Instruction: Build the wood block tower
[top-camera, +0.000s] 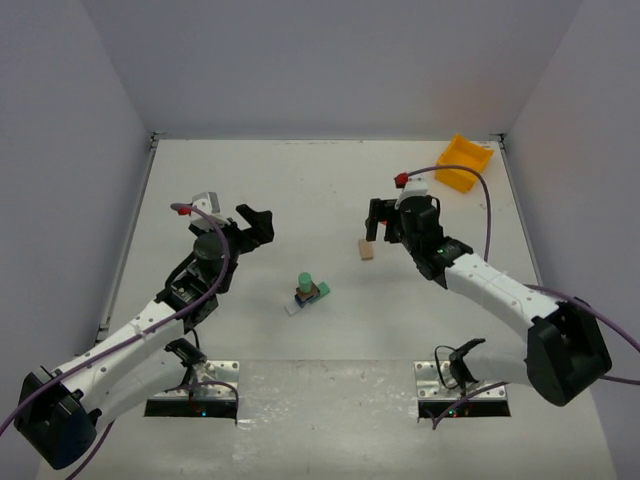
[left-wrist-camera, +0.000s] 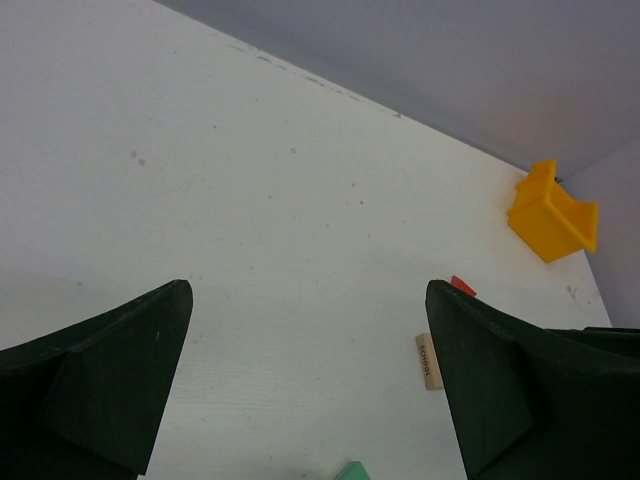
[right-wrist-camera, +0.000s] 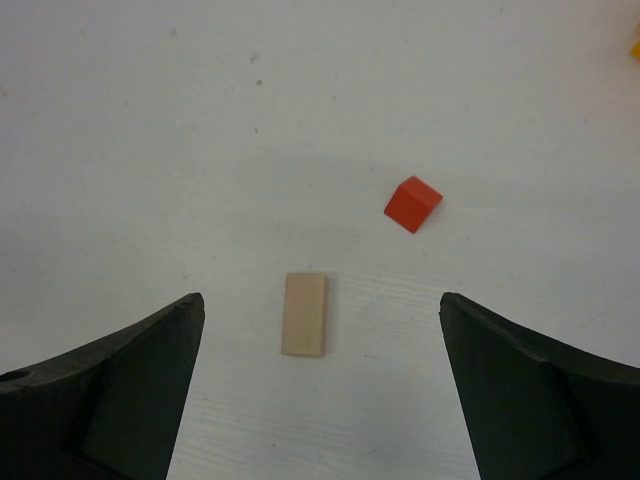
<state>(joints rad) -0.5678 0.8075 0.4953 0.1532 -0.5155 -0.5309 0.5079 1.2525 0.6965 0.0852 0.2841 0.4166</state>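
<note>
Painted wood forms the wood block tower (top-camera: 307, 292), a short stack topped by a green piece, standing on the white table (top-camera: 300, 180) between the two arms. Right of the tower and slightly farther back a tan block (top-camera: 367, 250) lies flat, and a red block (right-wrist-camera: 413, 204) lies farther out still. The right gripper (top-camera: 383, 228) hangs over these two, jaws wide apart, empty. Left of the tower the left gripper (top-camera: 262, 227) hovers, jaws apart, empty. A yellow bin (top-camera: 465, 163) sits far back-right of the tower
</note>
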